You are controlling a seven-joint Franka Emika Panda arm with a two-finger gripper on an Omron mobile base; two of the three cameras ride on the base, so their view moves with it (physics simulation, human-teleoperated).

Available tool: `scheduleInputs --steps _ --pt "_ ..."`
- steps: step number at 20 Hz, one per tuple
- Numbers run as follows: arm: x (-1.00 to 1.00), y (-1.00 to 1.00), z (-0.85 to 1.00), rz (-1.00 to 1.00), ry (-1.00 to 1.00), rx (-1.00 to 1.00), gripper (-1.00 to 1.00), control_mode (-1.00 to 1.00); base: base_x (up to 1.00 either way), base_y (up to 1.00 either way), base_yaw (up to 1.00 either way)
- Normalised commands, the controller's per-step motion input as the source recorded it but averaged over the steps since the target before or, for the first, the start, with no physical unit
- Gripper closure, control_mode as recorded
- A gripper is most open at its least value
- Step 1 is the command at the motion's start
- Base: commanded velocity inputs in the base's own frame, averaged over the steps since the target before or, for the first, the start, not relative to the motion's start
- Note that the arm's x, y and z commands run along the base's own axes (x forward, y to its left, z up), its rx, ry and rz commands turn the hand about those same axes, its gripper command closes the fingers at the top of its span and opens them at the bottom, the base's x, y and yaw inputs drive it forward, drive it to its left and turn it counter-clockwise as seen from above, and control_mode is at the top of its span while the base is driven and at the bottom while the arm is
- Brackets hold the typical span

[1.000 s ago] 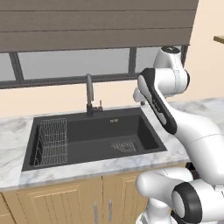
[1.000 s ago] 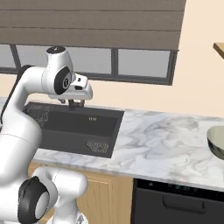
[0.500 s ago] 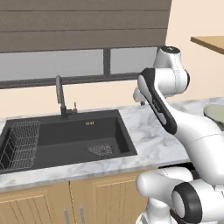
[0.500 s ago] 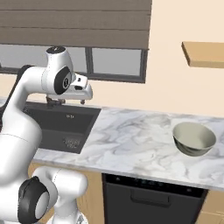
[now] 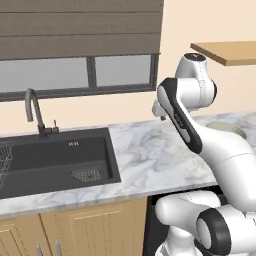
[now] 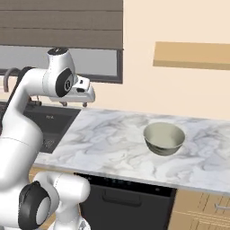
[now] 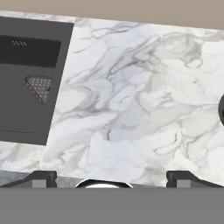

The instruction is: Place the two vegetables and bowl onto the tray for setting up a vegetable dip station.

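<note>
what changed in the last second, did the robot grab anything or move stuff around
Nothing was grabbed or moved. The base drove to the right along the counter, so the whole view shifted: the sink slid toward the left edge and the bowl came fully into sight on the marble counter. The arm kept its raised pose, with the gripper open and empty above the counter.

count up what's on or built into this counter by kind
bowl: 1
sink: 1
tap: 1
dish rack: 1
total: 4
</note>
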Motion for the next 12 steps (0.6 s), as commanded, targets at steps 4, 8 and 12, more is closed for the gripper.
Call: scheduleInputs --steps 4,8,12 --pt "0.00 0.00 0.00 0.00 0.00 0.00 -1.00 1.00 -0.02 -0.63 0.00" --pt "0.00 0.00 0.00 0.00 0.00 0.00 -1.00 1.00 0.00 -0.62 0.00" --pt "0.00 0.00 0.00 0.00 0.00 0.00 -1.00 1.00 -0.01 -0.63 0.00"
